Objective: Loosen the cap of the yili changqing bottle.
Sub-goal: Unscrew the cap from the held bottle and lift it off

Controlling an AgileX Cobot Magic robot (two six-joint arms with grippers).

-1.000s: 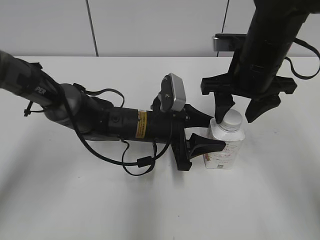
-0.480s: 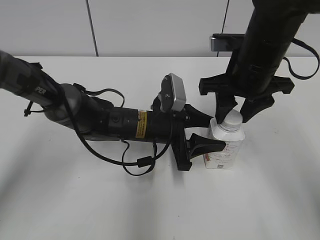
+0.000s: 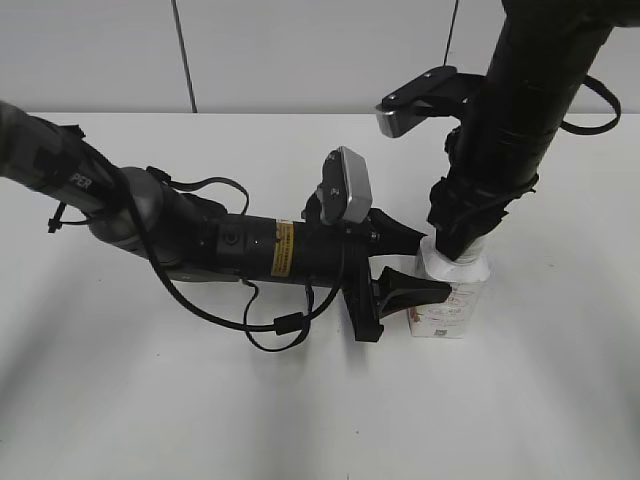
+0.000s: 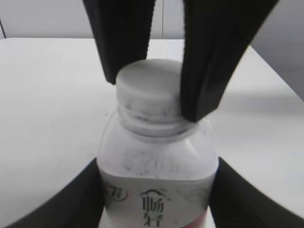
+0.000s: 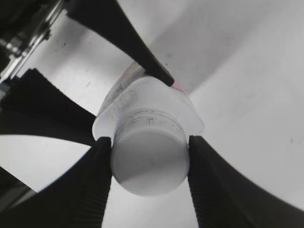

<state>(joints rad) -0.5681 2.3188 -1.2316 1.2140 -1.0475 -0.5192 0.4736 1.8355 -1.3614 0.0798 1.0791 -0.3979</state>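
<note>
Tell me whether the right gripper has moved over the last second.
Yes. The right gripper has turned about its axis and closed onto the cap, while the yili changqing bottle stands where it was on the table.

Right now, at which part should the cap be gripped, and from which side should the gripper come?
Grip the cap by its side wall, coming from straight above. It is round, flat-topped and stands upright on the neck, so two opposite sides are free. The right gripper is already pinching it so, while the left gripper clamps the bottle body.
</note>
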